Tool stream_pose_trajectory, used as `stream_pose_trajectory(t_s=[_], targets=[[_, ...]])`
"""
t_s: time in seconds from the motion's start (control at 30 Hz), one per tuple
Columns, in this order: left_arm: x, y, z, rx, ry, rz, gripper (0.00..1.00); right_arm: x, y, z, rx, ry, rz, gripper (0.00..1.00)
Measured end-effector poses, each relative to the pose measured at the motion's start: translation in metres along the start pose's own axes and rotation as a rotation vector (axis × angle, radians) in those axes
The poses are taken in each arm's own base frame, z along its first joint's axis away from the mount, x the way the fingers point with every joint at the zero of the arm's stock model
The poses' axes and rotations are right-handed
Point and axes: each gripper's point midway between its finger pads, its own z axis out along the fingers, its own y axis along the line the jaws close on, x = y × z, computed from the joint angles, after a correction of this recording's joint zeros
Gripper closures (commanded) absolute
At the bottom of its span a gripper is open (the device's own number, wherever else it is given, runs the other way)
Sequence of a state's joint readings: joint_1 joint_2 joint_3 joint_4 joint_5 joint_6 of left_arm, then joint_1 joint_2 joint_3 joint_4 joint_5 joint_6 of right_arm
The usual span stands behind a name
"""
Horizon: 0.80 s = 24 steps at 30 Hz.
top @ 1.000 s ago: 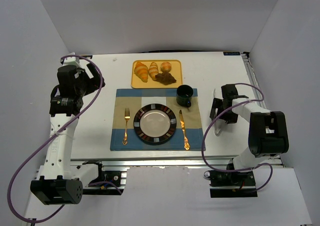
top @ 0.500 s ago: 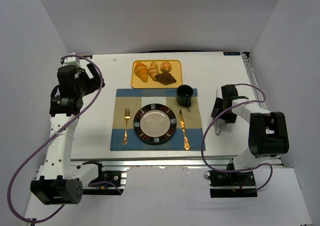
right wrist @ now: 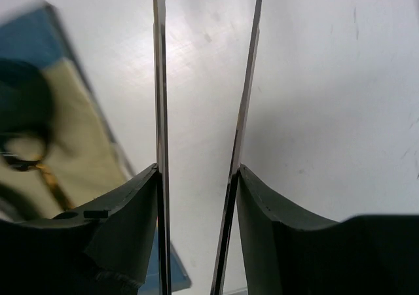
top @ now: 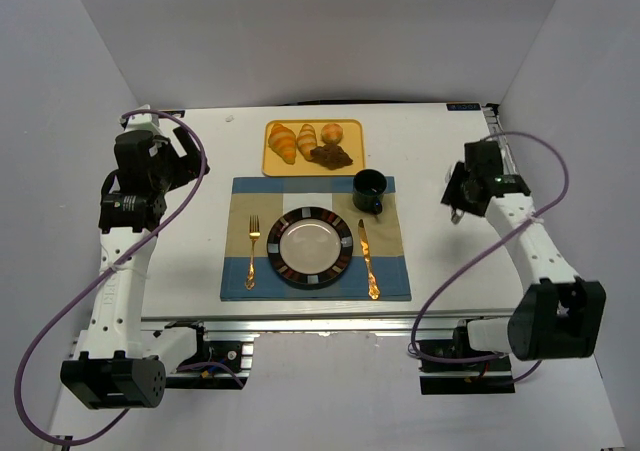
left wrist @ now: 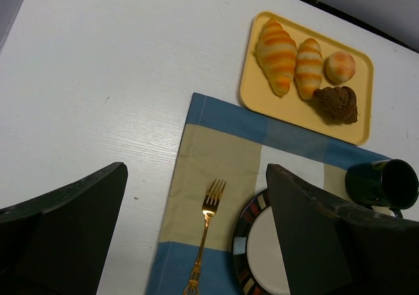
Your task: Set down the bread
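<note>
- The right arm has swung up and out toward the far right of the table [top: 200, 261], and the right gripper [right wrist: 198, 171] has narrowed from wide open.
- It is now closed on a pair of metal tongs [right wrist: 159, 79], with one thin blade against the inside of each finger.
- The tongs no longer lie on the table beside the placemat [top: 390, 271], so I judge them lifted.
- The bread [top: 331, 155] has not moved. It lies at the near right corner of the yellow tray [left wrist: 288, 108], touching a croissant [left wrist: 308, 68] and just beside the small bun [left wrist: 340, 67].
- The plate [top: 315, 243] is bare.
- The left gripper [left wrist: 196, 177] hangs wide open over the left side, holding nothing.
- The tool is in hand, so the reach to the bread probably comes next.
</note>
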<state>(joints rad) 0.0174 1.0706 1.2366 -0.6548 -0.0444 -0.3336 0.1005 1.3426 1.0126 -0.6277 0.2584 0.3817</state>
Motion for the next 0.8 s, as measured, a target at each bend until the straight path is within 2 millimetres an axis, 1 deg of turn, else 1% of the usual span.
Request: stream_pose_trajectory(t_s=[0.07,0.13,0.2,0.27,0.33,0.4,0.5,0.57,0.63,0.7,0.73,0.8], targets=[[0.0,0.0,0.0,0.0,-0.001,0.0,0.02,-0.034,0.011,-0.031,-0.053,-0.093,0.008,0.47],[-0.001,0.0,-0.001,0.002,-0.005,-0.001,0.02,-0.059,0.021,-0.056,-0.105,-0.16,0.004,0.48],[-0.002,-0.001,-0.002,0.006,-0.01,-0.001,0.02,-0.073,0.032,-0.074,-0.151,-0.183,-0.01,0.48],[-0.003,-0.002,-0.003,0.012,-0.011,-0.001,0.02,-0.081,0.046,-0.086,-0.206,-0.175,-0.038,0.49],[-0.003,-0.004,-0.003,0.02,-0.01,-0.001,0.02,-0.09,0.066,-0.094,-0.272,-0.154,-0.073,0.49],[-0.003,-0.005,-0.003,0.028,-0.011,-0.001,0.02,-0.1,0.09,-0.099,-0.341,-0.136,-0.119,0.5],[-0.005,-0.008,-0.005,0.039,-0.014,0.001,0.02,-0.117,0.133,-0.104,-0.45,-0.132,-0.206,0.5],[-0.007,-0.013,-0.006,0.053,-0.016,0.01,0.02,-0.124,0.161,-0.105,-0.514,-0.131,-0.271,0.5],[-0.009,-0.019,-0.008,0.068,-0.019,0.019,0.02,-0.128,0.186,-0.101,-0.569,-0.129,-0.345,0.5],[-0.01,-0.024,-0.009,0.087,-0.018,0.026,0.02,-0.131,0.208,-0.094,-0.614,-0.125,-0.408,0.49],[-0.011,-0.025,-0.009,0.093,-0.018,0.028,0.02,-0.129,0.218,-0.089,-0.636,-0.115,-0.435,0.49],[-0.013,-0.027,-0.008,0.1,-0.017,0.033,0.02,-0.121,0.232,-0.076,-0.66,-0.081,-0.481,0.49]])
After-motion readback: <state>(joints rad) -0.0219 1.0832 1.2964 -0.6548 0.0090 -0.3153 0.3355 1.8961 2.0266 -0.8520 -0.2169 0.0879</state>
